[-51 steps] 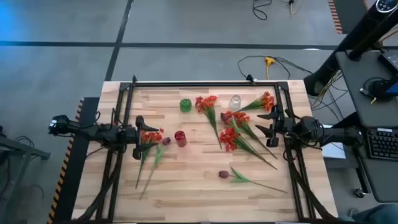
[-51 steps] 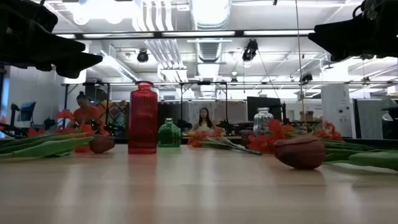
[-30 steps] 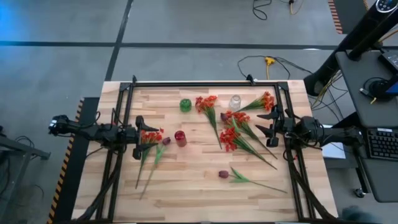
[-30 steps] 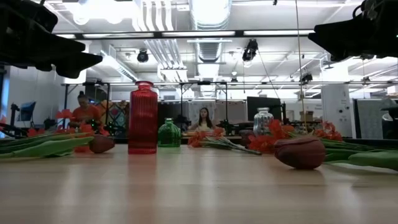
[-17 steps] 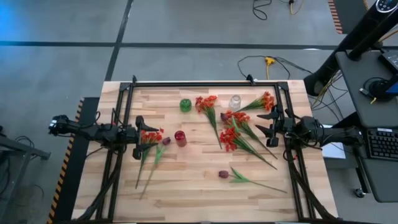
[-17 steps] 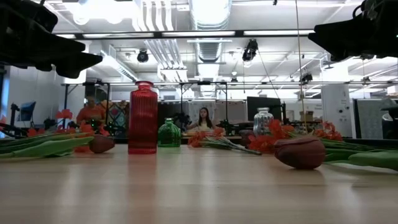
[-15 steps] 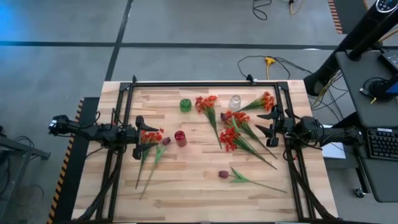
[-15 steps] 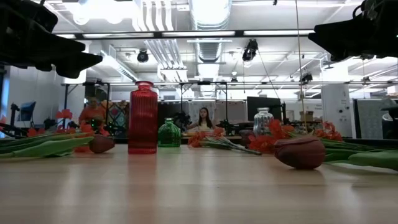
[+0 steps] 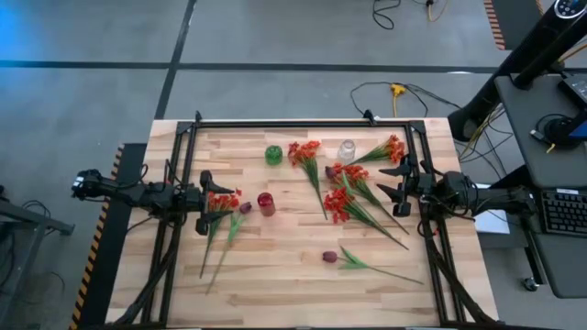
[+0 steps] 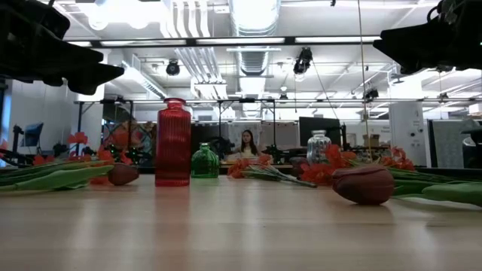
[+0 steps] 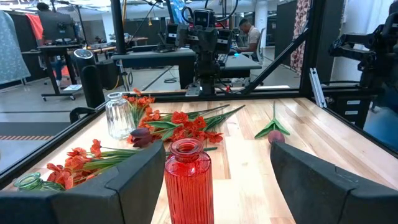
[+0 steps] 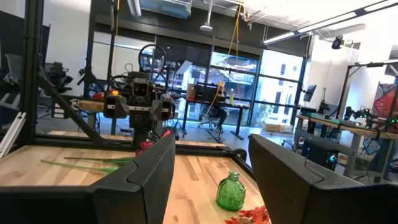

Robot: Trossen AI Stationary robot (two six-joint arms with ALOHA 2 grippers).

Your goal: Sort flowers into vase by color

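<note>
Flowers lie flat and scattered on the wooden table point(image 9: 275, 284): red and orange-red clusters point(image 9: 337, 203) right of centre, another cluster point(image 9: 305, 151) at the far middle, one point(image 9: 223, 200) at the left, and a dark purple bud point(image 9: 329, 258) nearer the front. Three vases stand upright: red point(image 9: 266, 203), green point(image 9: 273, 155) and clear glass point(image 9: 347, 149). My left gripper point(image 9: 204, 202) hangs open above the left-hand flowers, pointing level at the red vase point(image 11: 187, 180). My right gripper point(image 9: 401, 186) hangs open at the right edge, with nothing between its fingers.
A black metal frame point(image 9: 293, 124) runs round the table's far and side edges. The near half of the table holds only the purple bud with its long stem point(image 9: 381, 268) and the stems of the left-hand flowers. People sit at desks in the room beyond the table point(image 10: 246, 143).
</note>
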